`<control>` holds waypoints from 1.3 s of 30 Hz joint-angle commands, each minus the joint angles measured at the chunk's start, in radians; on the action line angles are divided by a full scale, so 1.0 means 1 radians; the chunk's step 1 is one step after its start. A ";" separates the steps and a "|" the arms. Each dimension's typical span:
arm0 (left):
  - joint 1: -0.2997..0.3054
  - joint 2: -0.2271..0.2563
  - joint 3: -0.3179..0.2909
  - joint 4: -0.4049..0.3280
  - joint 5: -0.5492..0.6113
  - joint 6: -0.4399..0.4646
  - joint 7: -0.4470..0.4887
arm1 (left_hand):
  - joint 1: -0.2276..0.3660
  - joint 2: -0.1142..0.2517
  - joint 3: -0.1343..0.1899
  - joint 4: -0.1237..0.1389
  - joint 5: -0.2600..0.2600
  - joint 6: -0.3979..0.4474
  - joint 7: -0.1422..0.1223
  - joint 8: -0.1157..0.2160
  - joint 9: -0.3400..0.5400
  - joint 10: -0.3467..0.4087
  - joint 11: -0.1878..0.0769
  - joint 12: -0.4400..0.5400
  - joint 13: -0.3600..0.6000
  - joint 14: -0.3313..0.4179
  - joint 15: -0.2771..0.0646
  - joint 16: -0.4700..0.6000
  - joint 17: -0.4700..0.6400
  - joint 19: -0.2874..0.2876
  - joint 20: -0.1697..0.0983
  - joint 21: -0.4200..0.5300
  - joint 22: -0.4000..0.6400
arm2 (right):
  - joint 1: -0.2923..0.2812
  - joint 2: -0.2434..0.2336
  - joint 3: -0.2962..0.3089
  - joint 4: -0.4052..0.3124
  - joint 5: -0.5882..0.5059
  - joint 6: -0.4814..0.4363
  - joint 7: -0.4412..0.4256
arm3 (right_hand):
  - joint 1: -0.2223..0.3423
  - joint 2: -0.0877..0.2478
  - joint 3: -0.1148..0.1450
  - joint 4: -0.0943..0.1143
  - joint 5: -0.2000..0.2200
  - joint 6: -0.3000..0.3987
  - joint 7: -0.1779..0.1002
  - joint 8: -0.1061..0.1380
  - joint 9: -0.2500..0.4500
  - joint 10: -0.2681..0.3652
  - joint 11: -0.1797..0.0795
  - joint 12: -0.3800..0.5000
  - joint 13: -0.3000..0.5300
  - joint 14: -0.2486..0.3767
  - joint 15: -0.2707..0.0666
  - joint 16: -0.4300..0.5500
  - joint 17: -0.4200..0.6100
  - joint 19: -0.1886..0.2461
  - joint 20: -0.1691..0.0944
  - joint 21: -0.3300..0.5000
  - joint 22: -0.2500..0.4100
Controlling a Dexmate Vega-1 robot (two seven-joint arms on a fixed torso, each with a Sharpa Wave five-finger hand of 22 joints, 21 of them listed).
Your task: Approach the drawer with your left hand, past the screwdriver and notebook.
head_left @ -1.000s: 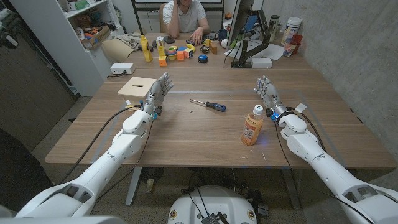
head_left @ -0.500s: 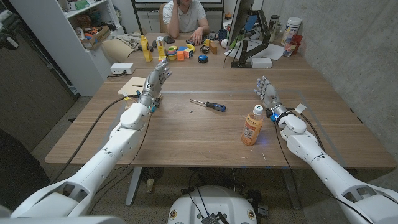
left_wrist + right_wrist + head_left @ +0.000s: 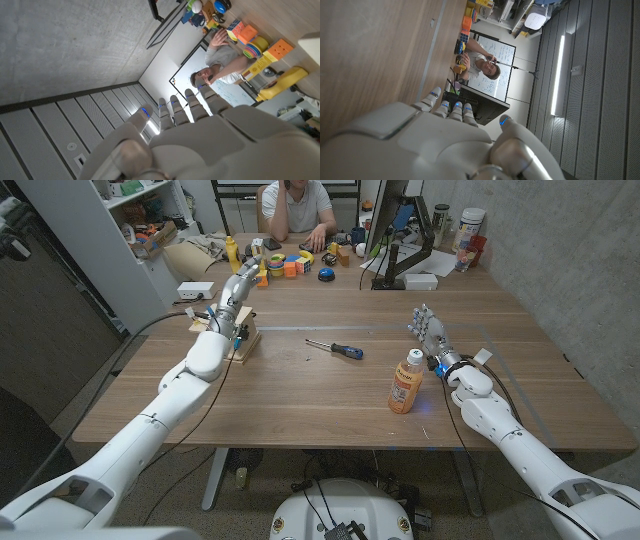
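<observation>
You have one screwdriver point(image 3: 336, 348) near the table's middle, one orange bottle point(image 3: 405, 383) to its right, and one pale wooden box point(image 3: 226, 329) on the left. At the far edge there is one yellow bottle point(image 3: 233, 257), one blue dome point(image 3: 325, 275) and one person point(image 3: 297, 207). On the far right stands one monitor point(image 3: 400, 220).

The worktop point(image 3: 300, 390) is brown wood with a smooth, matt grain. Both hands, left hand point(image 3: 236, 292) and right hand point(image 3: 430, 332), look like smooth grey-white plastic. The screwdriver point(image 3: 336, 348) has a thin metal shaft. The bottle point(image 3: 405, 383) is glossy orange plastic.
</observation>
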 commanded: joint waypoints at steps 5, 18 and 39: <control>0.016 0.164 0.109 -0.254 0.601 0.586 0.222 | -0.004 -0.027 0.000 -0.023 0.009 0.040 -0.045 0.004 0.003 0.026 -0.007 0.007 0.007 0.008 -0.048 -0.014 0.005 -0.022 0.061 -0.020 0.000 | 0.003 0.005 -0.001 0.013 0.001 0.006 0.010 | 0.004 0.087 0.008 -0.002 0.003 -0.004 0.001 0.004 0.002 -0.006 0.000 0.003 0.005 -0.004 -0.058 0.006 0.004 -0.002 -0.086 -0.005 0.004; -0.089 0.212 0.327 -0.234 0.970 0.977 0.103 | 0.004 -0.057 -0.002 -0.062 0.012 0.063 -0.048 -0.003 0.006 0.027 -0.016 0.006 0.012 -0.040 -0.048 -0.031 0.008 -0.061 0.137 -0.040 -0.003 | 0.013 0.009 -0.006 0.016 -0.007 0.005 0.009 | 0.003 0.085 0.006 -0.002 0.003 -0.004 0.001 0.004 0.002 -0.005 0.000 0.004 0.005 -0.003 -0.057 0.007 0.004 -0.001 -0.085 -0.006 0.004; -0.083 0.193 0.272 -0.100 0.767 1.007 0.145 | -0.009 -0.086 -0.018 -0.079 0.011 0.044 -0.048 -0.020 0.008 0.009 -0.011 0.003 0.016 -0.052 -0.044 -0.025 0.012 -0.050 0.174 -0.036 -0.003 | 0.027 0.006 -0.017 0.007 -0.025 -0.019 -0.003 | 0.002 0.082 0.003 -0.003 0.003 -0.002 0.001 0.004 0.002 -0.001 0.001 0.005 0.005 0.001 -0.054 0.007 0.004 0.004 -0.084 -0.009 0.004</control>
